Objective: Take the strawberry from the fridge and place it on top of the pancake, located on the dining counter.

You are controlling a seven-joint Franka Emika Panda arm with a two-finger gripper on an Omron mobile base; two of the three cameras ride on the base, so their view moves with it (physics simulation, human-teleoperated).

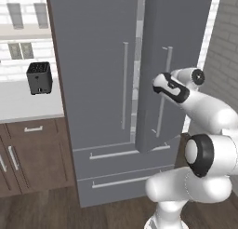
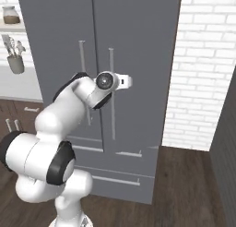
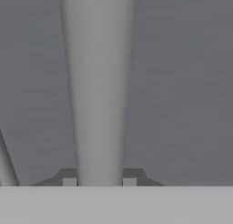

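The tall grey fridge stands straight ahead. Its right door is a little ajar, and a narrow strip of the inside shows at the gap. My gripper is shut on that door's long vertical handle, about halfway up the bar. In the hand view the handle runs up between the two fingertips, which press against its sides. From the right base view the hand sits against the same handle. The strawberry is hidden inside the fridge. The pancake and the dining counter are out of view.
The left door's handle hangs beside the gap, with two drawers below. A black toaster sits on the white wall counter at the left, over brown cabinets. A white brick wall lies to the fridge's right.
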